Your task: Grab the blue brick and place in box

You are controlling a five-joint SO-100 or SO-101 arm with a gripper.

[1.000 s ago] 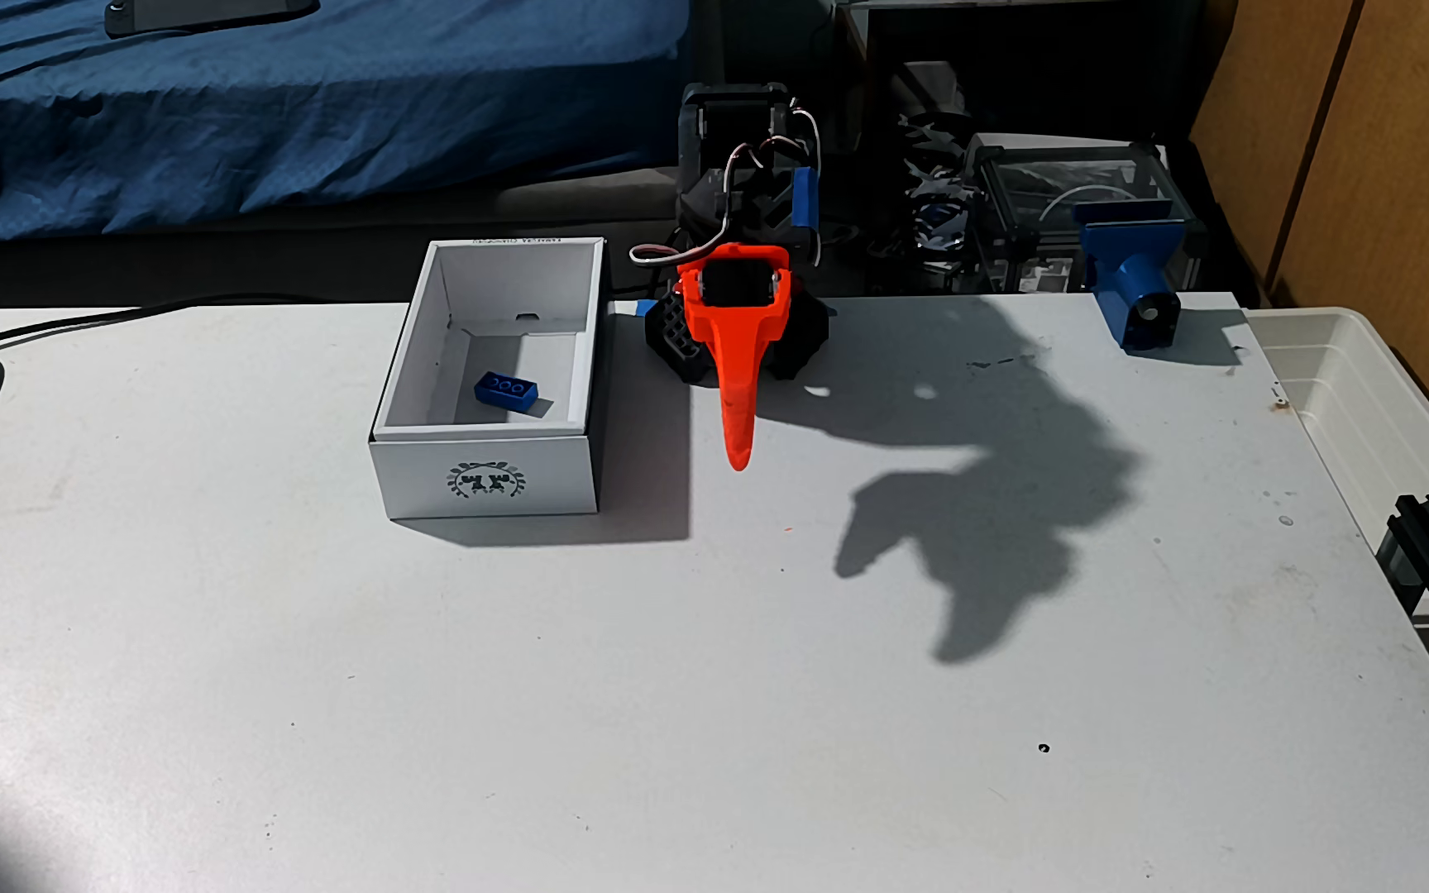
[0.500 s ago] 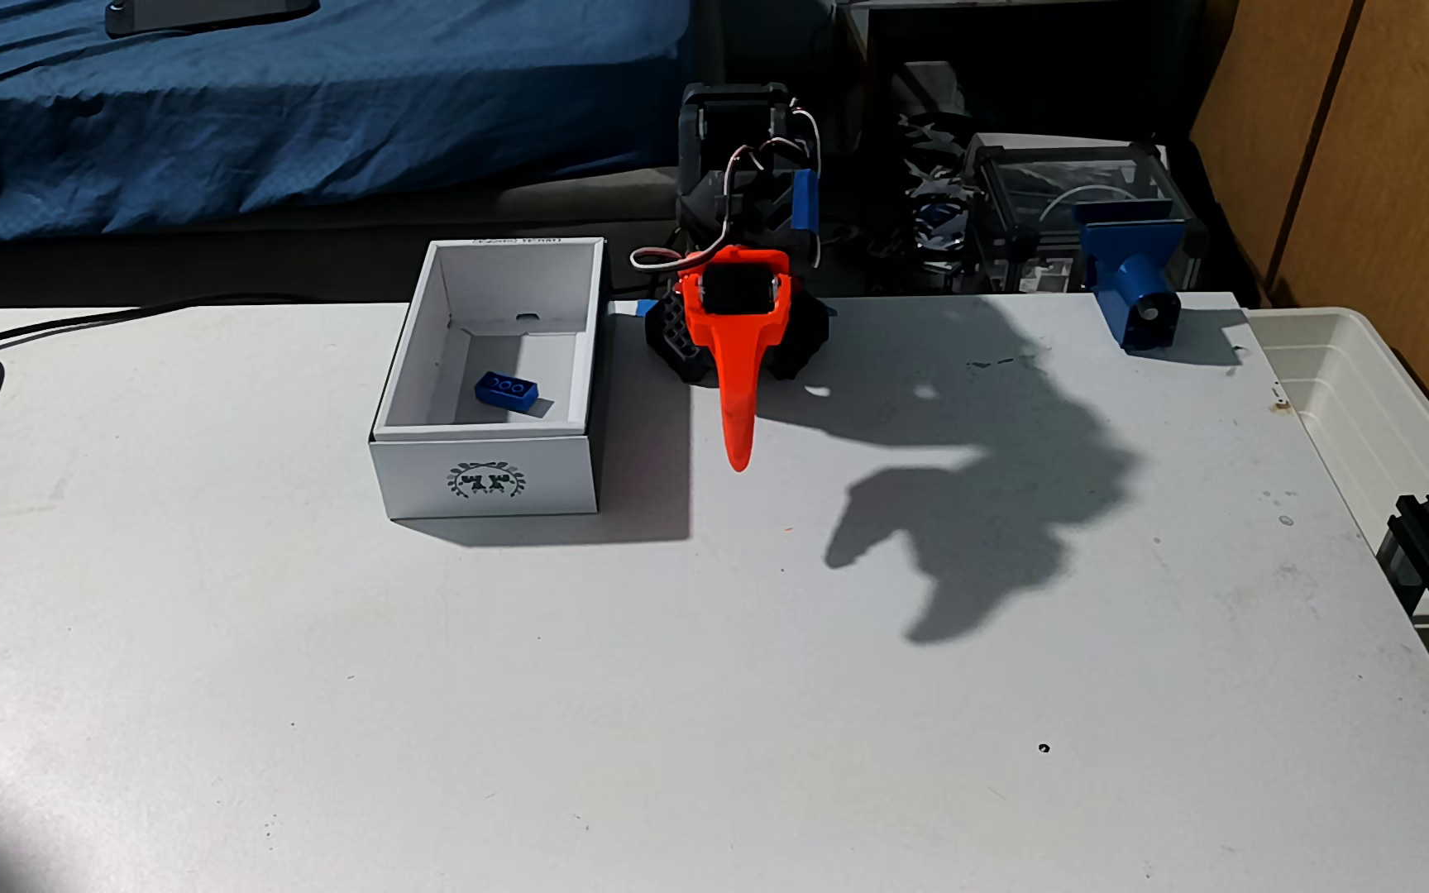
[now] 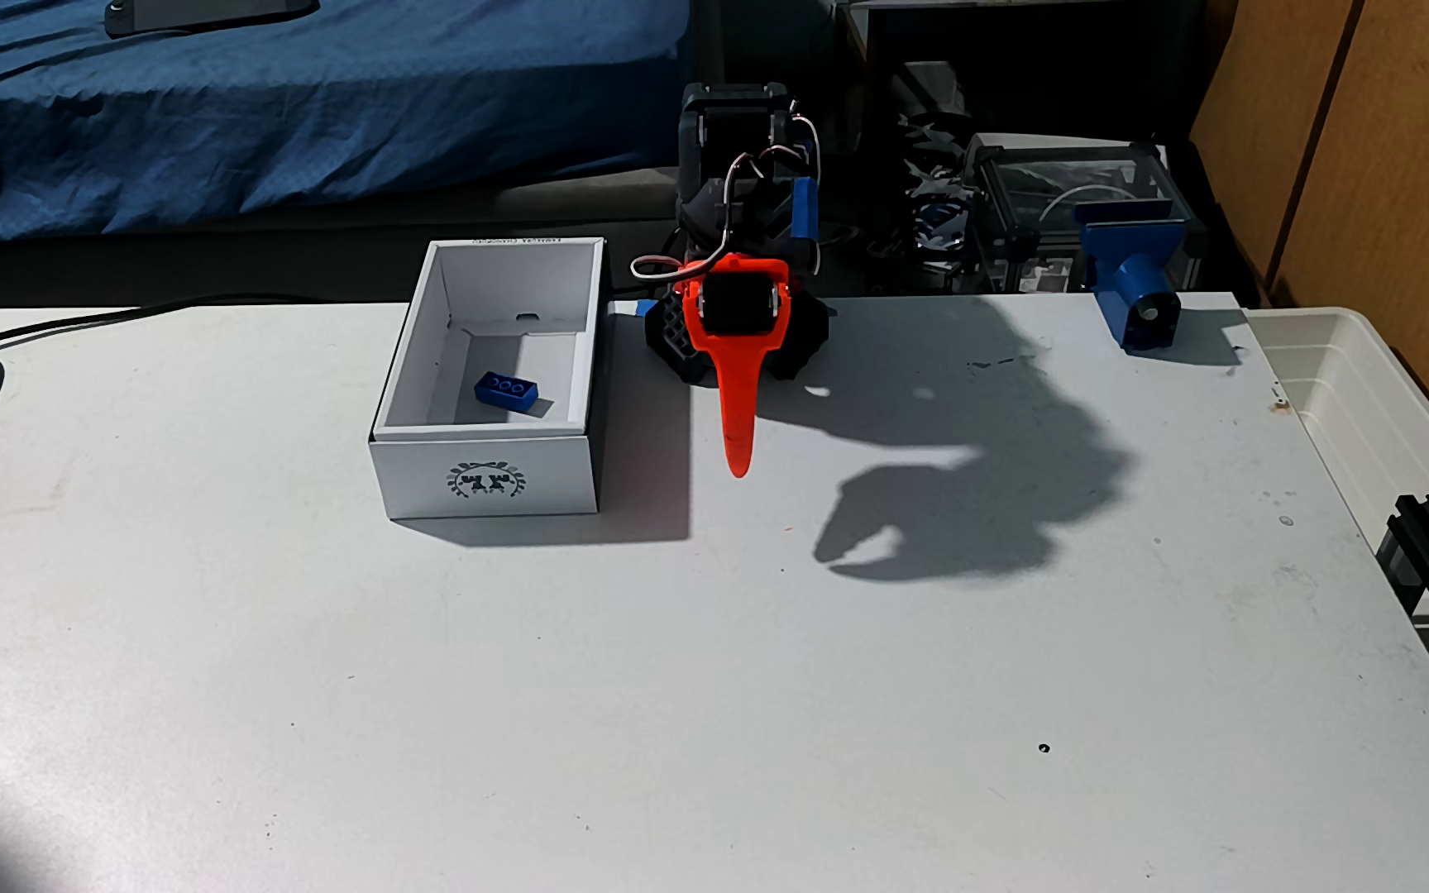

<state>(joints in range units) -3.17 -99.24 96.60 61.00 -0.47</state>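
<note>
In the fixed view, the blue brick (image 3: 506, 391) lies on the floor of the white box (image 3: 488, 481), near the wall that carries the dark emblem. The orange gripper (image 3: 738, 464) hangs just right of the box, pointing down over the table (image 3: 694, 687), empty. Its shadow shows the fingers almost closed, with a thin gap at the tips. A blue clamp (image 3: 1134, 288) stands far right of the box.

Table (image 3: 694, 687) front open, box (image 3: 488, 476) walls ring blue brick (image 3: 506, 391), top seemingly open
</note>
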